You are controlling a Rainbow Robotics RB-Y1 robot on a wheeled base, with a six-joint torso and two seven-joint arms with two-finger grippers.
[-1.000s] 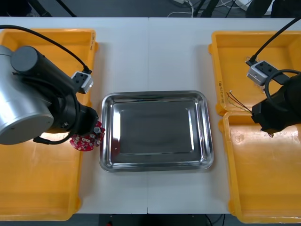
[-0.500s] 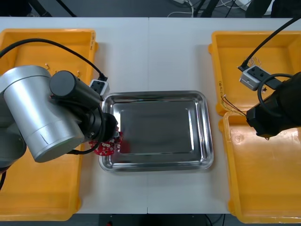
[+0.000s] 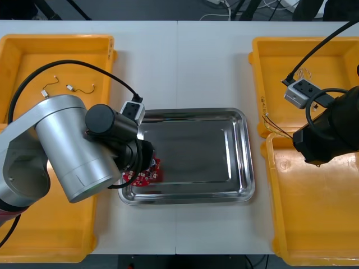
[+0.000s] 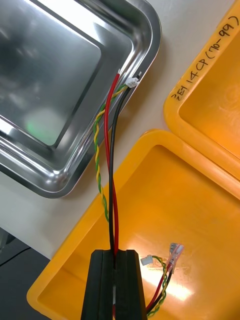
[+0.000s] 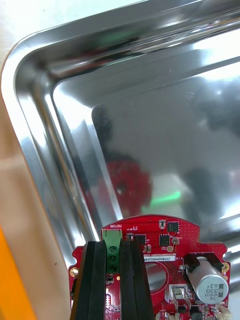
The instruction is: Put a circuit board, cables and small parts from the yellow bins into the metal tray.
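My left gripper (image 5: 114, 260) is shut on the green connector of a round red circuit board (image 5: 155, 250). It holds the board just above the left end of the metal tray (image 3: 235, 151), where the board (image 3: 147, 174) shows red under the arm. My right gripper (image 4: 114, 280) is shut on a red, yellow and black cable (image 4: 111, 165). The cable hangs from the fingers, and its white plug end reaches over the tray's right rim (image 4: 145, 45). In the front view the cable's wires (image 3: 275, 124) show over the left edge of the right bins.
Short thin cables with plugs lie in the far left yellow bin (image 3: 33, 50). Another cable (image 4: 167, 270) lies in the near right bin (image 4: 165, 200) below my right gripper. More wires (image 3: 305, 73) sit in the far right bin. The tray's floor (image 5: 165, 115) is bare and shiny.
My left arm has carried the circuit board rightward from the near left bin to the tray's left end. My right arm has edged slightly toward the tray with the cable.
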